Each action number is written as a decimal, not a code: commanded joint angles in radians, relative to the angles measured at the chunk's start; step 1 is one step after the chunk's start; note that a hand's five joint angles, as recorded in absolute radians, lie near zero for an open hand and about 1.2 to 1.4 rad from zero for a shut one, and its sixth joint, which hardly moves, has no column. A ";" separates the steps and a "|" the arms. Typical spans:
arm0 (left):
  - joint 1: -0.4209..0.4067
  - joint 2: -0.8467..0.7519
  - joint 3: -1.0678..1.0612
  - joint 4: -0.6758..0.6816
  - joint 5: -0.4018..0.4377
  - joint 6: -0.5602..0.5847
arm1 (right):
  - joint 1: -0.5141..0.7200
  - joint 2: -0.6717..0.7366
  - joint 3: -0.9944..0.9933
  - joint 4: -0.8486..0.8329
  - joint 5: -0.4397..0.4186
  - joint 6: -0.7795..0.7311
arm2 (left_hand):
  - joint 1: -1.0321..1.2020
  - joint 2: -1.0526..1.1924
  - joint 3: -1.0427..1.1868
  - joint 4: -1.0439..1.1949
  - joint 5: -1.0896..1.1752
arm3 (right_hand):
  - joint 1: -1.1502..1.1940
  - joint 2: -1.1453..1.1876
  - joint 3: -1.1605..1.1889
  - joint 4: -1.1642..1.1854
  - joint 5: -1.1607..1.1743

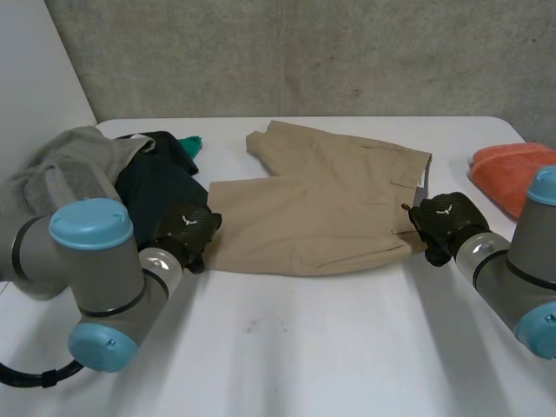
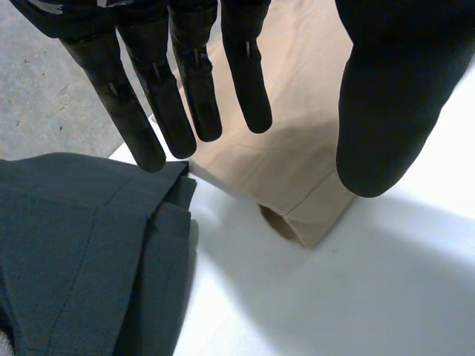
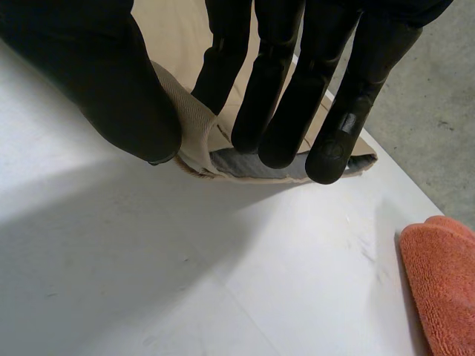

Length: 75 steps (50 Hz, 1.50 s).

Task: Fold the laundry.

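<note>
Tan shorts point(image 1: 321, 204) lie flat across the middle of the white table point(image 1: 304, 347). My left hand point(image 1: 187, 230) hovers open over their near left corner point(image 2: 304, 215), fingers point(image 2: 185, 81) straight and thumb apart, with nothing between them. At the shorts' right edge, my right hand point(image 1: 445, 221) pinches the waistband point(image 3: 200, 144) between thumb and fingers point(image 3: 274, 74) and lifts it a little off the table.
A dark green garment point(image 1: 156, 187) point(image 2: 89, 245) lies just left of the shorts, beside my left hand. Behind it sit a grey garment point(image 1: 69, 165) and a small green item point(image 1: 190, 143). An orange towel point(image 1: 508, 169) point(image 3: 441, 274) lies at the far right.
</note>
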 commanded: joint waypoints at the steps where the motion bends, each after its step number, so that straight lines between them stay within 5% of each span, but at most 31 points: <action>1: 0.013 -0.066 0.065 -0.003 0.013 0.002 | 0.000 0.000 0.008 -0.001 -0.001 0.000 | 0.110 0.115 0.113 0.120 0.124 | 0.402 0.217 0.208 0.206 0.237; 10: 0.015 -0.079 0.089 -0.012 0.031 0.002 | -0.001 0.000 0.008 -0.001 0.001 0.000 | 0.119 0.124 0.122 0.129 0.133 | 0.402 0.217 0.208 0.206 0.237; 14: 0.015 -0.083 0.105 -0.015 0.037 0.002 | -0.001 0.002 0.008 -0.002 0.001 0.000 | 0.259 0.264 0.263 0.269 0.274 | 0.402 0.217 0.208 0.206 0.237; 19: 0.015 -0.119 0.128 -0.026 0.045 0.003 | -0.003 0.002 0.007 -0.001 0.001 0.000 | 0.749 0.754 0.752 0.758 0.763 | 0.402 0.217 0.208 0.206 0.237; 24: 0.012 -0.117 0.131 -0.073 0.036 0.012 | -0.004 0.000 0.005 0.001 -0.001 -0.003 | 0.750 0.755 0.753 0.759 0.764 | 0.402 0.217 0.208 0.206 0.237; 33: -0.004 0.010 0.111 -0.364 -0.029 0.017 | -0.003 -0.038 0.002 0.096 0.006 -0.069 | 0.750 0.755 0.753 0.759 0.764 | 0.402 0.217 0.208 0.206 0.237; 50: -0.174 0.363 -0.119 -0.779 -0.073 0.126 | -0.033 -0.308 0.109 0.663 -0.004 -0.443 | 0.750 0.755 0.753 0.759 0.764 | 0.402 0.217 0.208 0.206 0.237; 56: -0.226 0.380 -0.153 -0.782 -0.081 0.128 | -0.058 -0.359 0.177 0.687 -0.030 -0.485 | 0.750 0.755 0.753 0.759 0.764 | 0.402 0.217 0.208 0.206 0.237; 75: -0.188 0.280 0.011 -0.626 -0.105 0.129 | -0.162 -0.354 0.173 0.564 -0.203 -0.422 | 0.750 0.755 0.753 0.759 0.764 | 0.402 0.217 0.208 0.206 0.237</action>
